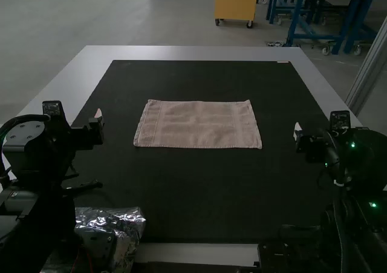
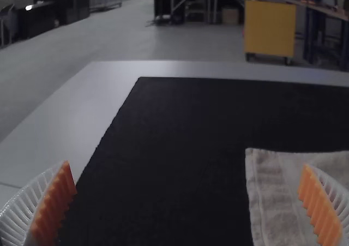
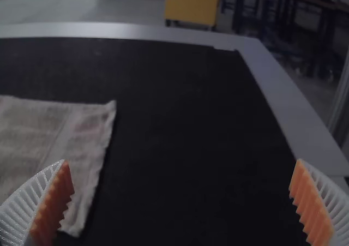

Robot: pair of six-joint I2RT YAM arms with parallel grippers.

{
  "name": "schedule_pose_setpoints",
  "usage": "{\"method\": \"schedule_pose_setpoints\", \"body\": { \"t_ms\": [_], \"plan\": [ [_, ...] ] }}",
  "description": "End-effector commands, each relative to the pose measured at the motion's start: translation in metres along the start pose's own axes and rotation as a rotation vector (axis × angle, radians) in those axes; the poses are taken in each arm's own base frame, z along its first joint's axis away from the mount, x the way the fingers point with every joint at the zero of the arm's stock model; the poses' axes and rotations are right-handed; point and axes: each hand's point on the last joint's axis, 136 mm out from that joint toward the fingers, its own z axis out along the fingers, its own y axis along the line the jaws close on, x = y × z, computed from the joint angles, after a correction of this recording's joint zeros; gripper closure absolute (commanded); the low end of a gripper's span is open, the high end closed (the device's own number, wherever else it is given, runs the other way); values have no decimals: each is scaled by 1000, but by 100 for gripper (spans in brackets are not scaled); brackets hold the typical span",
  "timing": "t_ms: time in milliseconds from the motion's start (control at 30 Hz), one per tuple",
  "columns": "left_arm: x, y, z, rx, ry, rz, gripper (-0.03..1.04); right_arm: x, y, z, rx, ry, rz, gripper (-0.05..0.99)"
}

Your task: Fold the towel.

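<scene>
Left arm (image 1: 45, 158): black
Cap (image 1: 24, 132): grey, rounded, dark-dotted, on left arm
Cable (image 1: 15, 120): black, curved, beside cap
Right arm (image 1: 363, 164): black
Lights (image 1: 353, 144): small, green, on right arm
Fingers (image 2: 17, 213): white, ribbed
Pads (image 2: 53, 205): orange, sawtoothed

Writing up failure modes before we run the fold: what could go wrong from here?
- Missed pinch: the towel lies flat on the dark mat, so fingertips may skid over its edge or catch the mat.
- Skewed fold: the left gripper and right gripper are open at opposite sides; uneven lifting could twist it.
- Snag: crinkled foil near the left arm might catch it.
</scene>
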Motion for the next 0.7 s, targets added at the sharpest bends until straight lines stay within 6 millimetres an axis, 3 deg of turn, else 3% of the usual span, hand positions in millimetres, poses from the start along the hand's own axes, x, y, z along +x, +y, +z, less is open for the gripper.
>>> {"method": "schedule_pose_setpoints", "body": {
  "t_ms": [0,300,400,500,567,667],
  "plan": [
    [2,4,0,-20,1,-9,5,5,4,0,-22,11,-6,2],
    [-1,4,0,-18,-10,-5,5,2,9,0,-57,1,-3,2],
    [-5,4,0,-18,-28,15,5,-20,4,-1,-36,-91,42,2],
    [-29,5,-2,-27,-123,49,5,-59,-7,-8,22,-250,31,2],
    [-46,9,-4,-55,-191,75,5,-65,-7,-9,29,-276,-12,2],
    [-56,21,-8,-140,-224,181,6,-68,-6,-10,38,-286,-137,2]
  ]
}}
